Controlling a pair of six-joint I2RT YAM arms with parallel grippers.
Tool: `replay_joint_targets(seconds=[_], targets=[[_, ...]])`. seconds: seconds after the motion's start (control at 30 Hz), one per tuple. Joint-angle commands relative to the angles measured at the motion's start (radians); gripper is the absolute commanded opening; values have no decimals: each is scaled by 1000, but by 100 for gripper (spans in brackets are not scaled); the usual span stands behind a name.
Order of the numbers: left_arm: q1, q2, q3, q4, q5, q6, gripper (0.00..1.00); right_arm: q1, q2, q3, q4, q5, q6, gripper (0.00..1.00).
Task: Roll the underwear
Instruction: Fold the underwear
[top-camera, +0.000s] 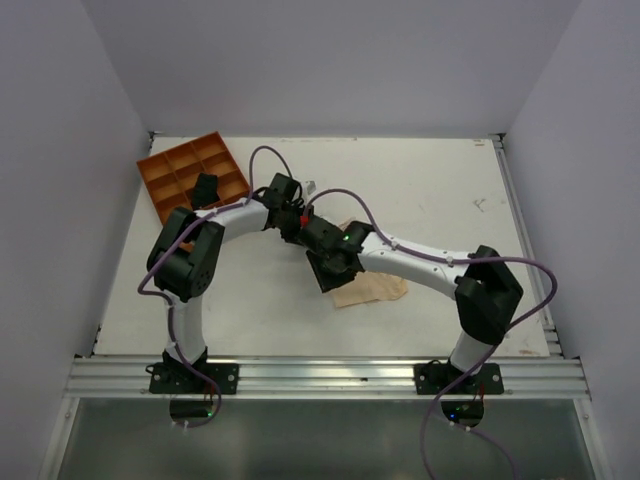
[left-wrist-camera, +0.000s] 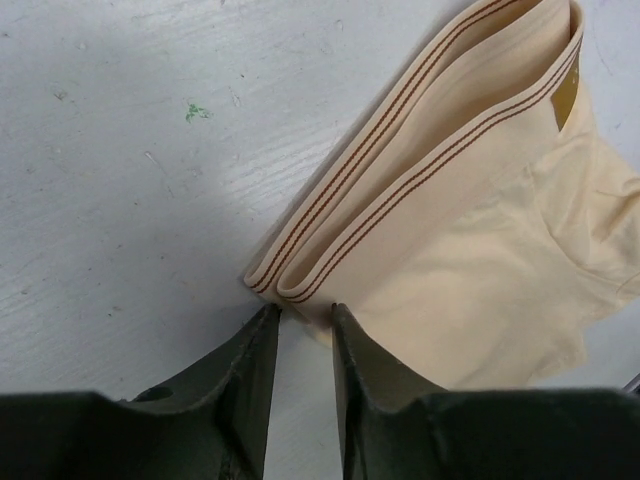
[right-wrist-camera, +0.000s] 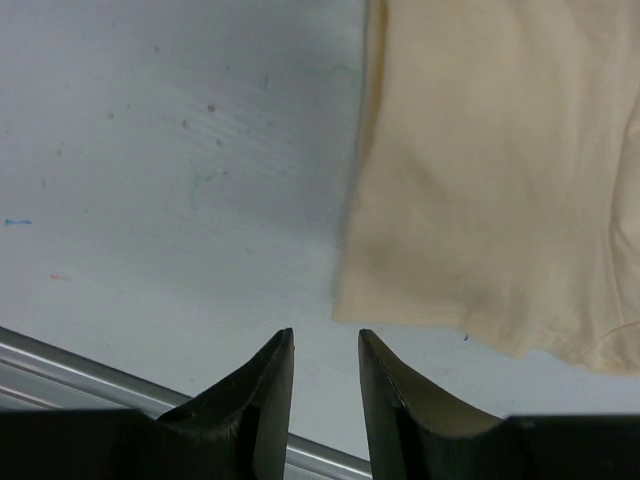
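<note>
Bench: white, scuffed, with faint marks. The underwear lies flat on it near the middle, towards the near edge, and from above its far part is covered by the right arm's wrist. It is pale beige, thin and folded over on itself. In the left wrist view the waistband, edged with thin brown stripes, lies doubled in two parallel layers that run diagonally, with looser creased fabric to the right of them. Left end effector: its jaws stand slightly apart with a narrow gap, and bare bench shows between them. Nothing is gripped. Its tips sit just beside the near corner of the folded waistband, and the right-hand finger overlaps the fabric's edge in that view; contact cannot be confirmed. Right end effector: its jaws are likewise slightly apart, with bench visible in the gap and nothing held. It points at the bench just short of a lower corner of the underwear, which fills the upper right of the right wrist view. A metal rail crosses the lower left of that view. Both arms reach in over the bench's centre and their wrists are close together. An orange compartmented tray sits at the far left corner, well apart from the underwear, and a small black item lies in it.
</note>
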Motion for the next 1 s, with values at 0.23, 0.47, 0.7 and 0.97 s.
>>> replay_joint_targets(seconds=[0.23,0.47,0.7,0.97], targets=[[9,32,-48,-8,-23,18,30,94,235,120,-23,265,22,35],[10,39,-52,-15,-22,29,31,102,265,97,-35,291,28,33],[12,52,-42,-27,-29,40,31,106,233,33,-26,285,25,32],[16,61,-46,-27,-28,41,30,125,170,-133,58,239,56,21]])
